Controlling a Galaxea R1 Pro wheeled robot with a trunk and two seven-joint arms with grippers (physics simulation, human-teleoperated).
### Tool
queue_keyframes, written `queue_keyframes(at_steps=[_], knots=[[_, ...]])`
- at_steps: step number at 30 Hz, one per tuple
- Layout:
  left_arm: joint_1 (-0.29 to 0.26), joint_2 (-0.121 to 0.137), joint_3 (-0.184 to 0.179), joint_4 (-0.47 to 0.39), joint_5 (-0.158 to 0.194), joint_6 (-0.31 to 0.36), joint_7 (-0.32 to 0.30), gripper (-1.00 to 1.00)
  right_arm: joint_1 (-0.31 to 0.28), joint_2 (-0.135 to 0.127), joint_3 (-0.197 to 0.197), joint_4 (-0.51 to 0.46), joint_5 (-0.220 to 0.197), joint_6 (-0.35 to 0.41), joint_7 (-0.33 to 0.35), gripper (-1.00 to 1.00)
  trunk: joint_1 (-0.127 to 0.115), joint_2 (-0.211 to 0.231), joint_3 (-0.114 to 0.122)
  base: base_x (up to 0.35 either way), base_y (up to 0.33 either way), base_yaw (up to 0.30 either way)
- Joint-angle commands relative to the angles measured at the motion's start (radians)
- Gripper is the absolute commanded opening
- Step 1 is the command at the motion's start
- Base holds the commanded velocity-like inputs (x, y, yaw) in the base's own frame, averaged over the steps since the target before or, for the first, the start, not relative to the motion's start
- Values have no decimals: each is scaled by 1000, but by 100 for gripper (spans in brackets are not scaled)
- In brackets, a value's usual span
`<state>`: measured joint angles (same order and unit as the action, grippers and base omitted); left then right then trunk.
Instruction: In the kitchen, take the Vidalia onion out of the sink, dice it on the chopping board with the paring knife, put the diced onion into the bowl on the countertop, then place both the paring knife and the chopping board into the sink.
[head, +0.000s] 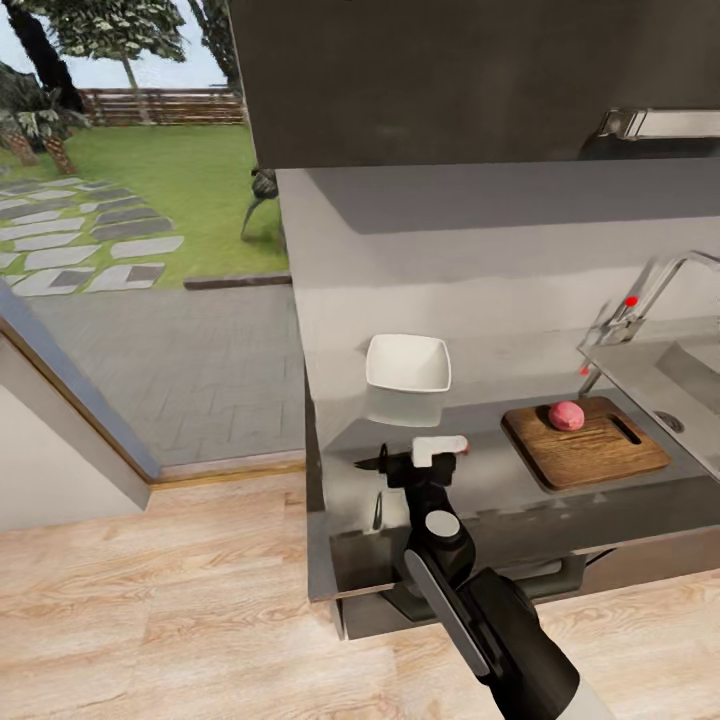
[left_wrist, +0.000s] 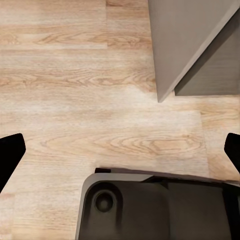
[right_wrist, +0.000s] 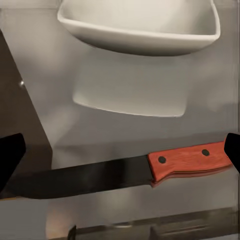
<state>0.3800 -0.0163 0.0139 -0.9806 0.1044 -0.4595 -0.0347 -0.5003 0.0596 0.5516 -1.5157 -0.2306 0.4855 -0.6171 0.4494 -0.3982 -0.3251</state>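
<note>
The paring knife (right_wrist: 150, 172) lies flat on the glossy grey countertop (head: 480, 395), its red-orange handle (right_wrist: 190, 161) toward the board. My right gripper (head: 420, 462) hovers right over it, open (right_wrist: 120, 155), with the knife between the spread fingers (right_wrist: 10, 155) but not gripped. In the head view the dark blade tip (head: 364, 462) pokes out from under the gripper. Just beyond stands the white bowl (head: 408, 362), empty (right_wrist: 140, 25). The pinkish-red onion (head: 566, 415) rests whole on the brown chopping board (head: 600, 455), beside the sink (head: 690, 375). My left gripper (left_wrist: 120, 150) hangs open over the wooden floor.
The chrome tap (head: 640, 300) with its red dot rises behind the board. The counter's left end (head: 312, 480) drops to the wood floor (head: 150, 620). A dark cabinet corner (left_wrist: 195, 45) and my own base (left_wrist: 150, 205) lie near the left gripper.
</note>
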Motion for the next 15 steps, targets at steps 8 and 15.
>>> queue_keyframes(at_steps=[8, 15], knots=[[0, -1, 0, 23, 8, -1, -4, 100, -1, -6, 2, -17, -7, 11, -5, 100, 1, -2, -2, 0, 0, 0], [0, -1, 1, 55, 8, -2, -4, 100, -1, -104, 1, -51, -9, 8, 19, 100, 1, -2, -2, 0, 0, 0]])
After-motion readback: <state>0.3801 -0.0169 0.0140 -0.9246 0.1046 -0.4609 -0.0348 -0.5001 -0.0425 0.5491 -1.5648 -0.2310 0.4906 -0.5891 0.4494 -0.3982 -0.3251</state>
